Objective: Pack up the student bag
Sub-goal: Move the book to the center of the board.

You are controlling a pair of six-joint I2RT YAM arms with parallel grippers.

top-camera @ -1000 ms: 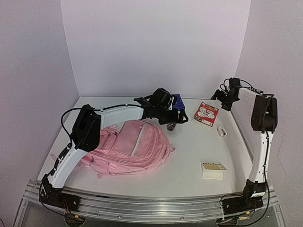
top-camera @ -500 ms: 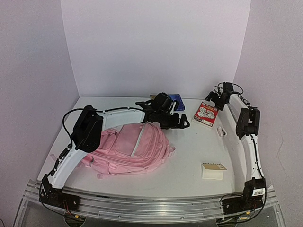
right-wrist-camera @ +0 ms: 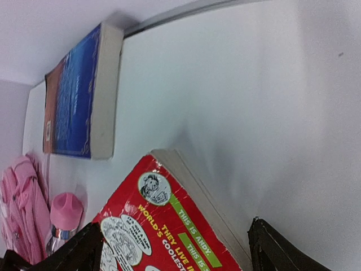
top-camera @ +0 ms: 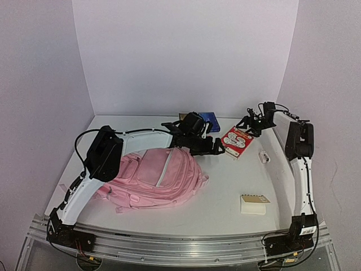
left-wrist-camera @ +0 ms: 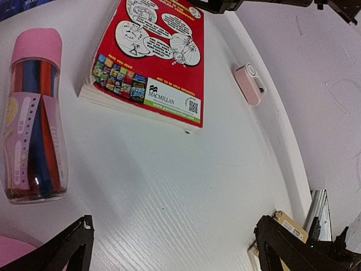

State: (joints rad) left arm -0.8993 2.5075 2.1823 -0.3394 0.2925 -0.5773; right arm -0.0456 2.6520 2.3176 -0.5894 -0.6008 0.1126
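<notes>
The pink student bag [top-camera: 158,175] lies flat at the left middle of the table. My left arm reaches over it; the left gripper [top-camera: 216,147] is open and empty, low over bare table just right of the bag. In the left wrist view [left-wrist-camera: 175,254] a clear pen case with a pink cap [left-wrist-camera: 34,118] and a red comic book [left-wrist-camera: 149,56] lie ahead of it. My right gripper [top-camera: 245,125] is open at the far corner of the red book [top-camera: 234,141]. In the right wrist view [right-wrist-camera: 175,254] the book [right-wrist-camera: 163,231] lies between the spread fingers.
A blue book [top-camera: 211,119] lies by the back wall, also seen in the right wrist view [right-wrist-camera: 73,101]. A small pink eraser-like item [top-camera: 264,156] sits near the right edge. A spiral notepad [top-camera: 253,204] lies at the front right.
My right gripper has come left and down to the red book. The book has slid left and turned. My left gripper has shifted slightly toward the front.
</notes>
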